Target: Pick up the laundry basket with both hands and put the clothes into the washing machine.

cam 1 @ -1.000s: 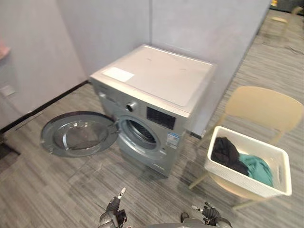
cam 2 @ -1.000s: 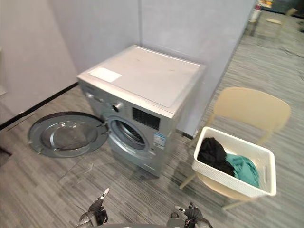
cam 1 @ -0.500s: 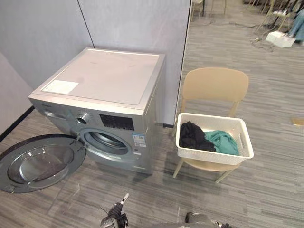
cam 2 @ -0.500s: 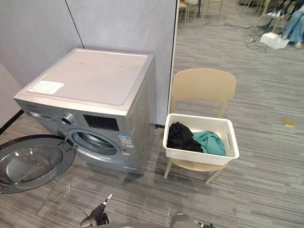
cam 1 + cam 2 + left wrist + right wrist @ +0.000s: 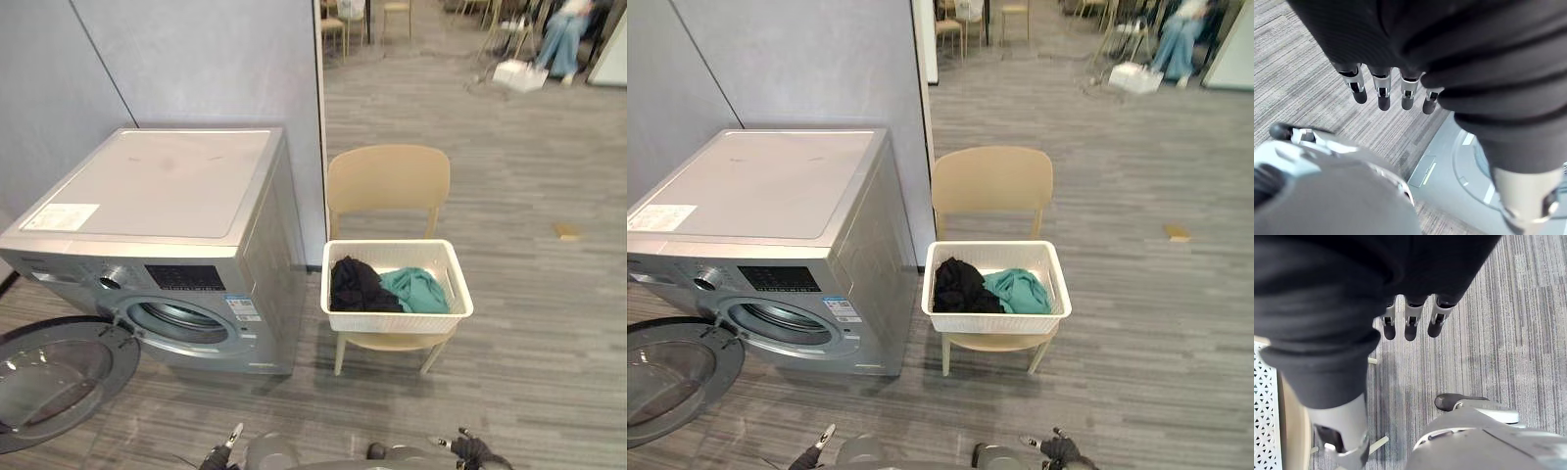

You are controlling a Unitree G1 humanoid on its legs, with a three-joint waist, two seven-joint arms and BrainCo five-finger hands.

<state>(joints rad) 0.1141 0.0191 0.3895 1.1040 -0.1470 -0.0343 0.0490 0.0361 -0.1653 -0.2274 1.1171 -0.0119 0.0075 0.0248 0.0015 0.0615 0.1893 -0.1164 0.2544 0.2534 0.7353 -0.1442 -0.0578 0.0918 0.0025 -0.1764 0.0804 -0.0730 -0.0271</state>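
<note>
A white laundry basket (image 5: 397,319) rests on the seat of a beige chair (image 5: 388,180), just right of the washing machine (image 5: 157,186). Inside the basket lie a black garment (image 5: 355,285) and a teal garment (image 5: 417,291). The machine's round door (image 5: 49,377) hangs open to the left, exposing the drum opening (image 5: 181,321). My left hand (image 5: 1382,95) hangs low over the floor with straight fingers and holds nothing. My right hand (image 5: 1410,325) hangs the same way near the chair's legs, also open. Both hands are well short of the basket.
A grey partition wall (image 5: 196,59) stands behind the machine and ends beside the chair. Open carpeted floor spreads to the right, with a small tan object (image 5: 566,232) on it. Far back, a seated person (image 5: 568,29), a white box (image 5: 519,73) and several chairs.
The camera has swung right, so the machine now sits at the left and the chair with the basket in the middle. Both hands remain low and open.
</note>
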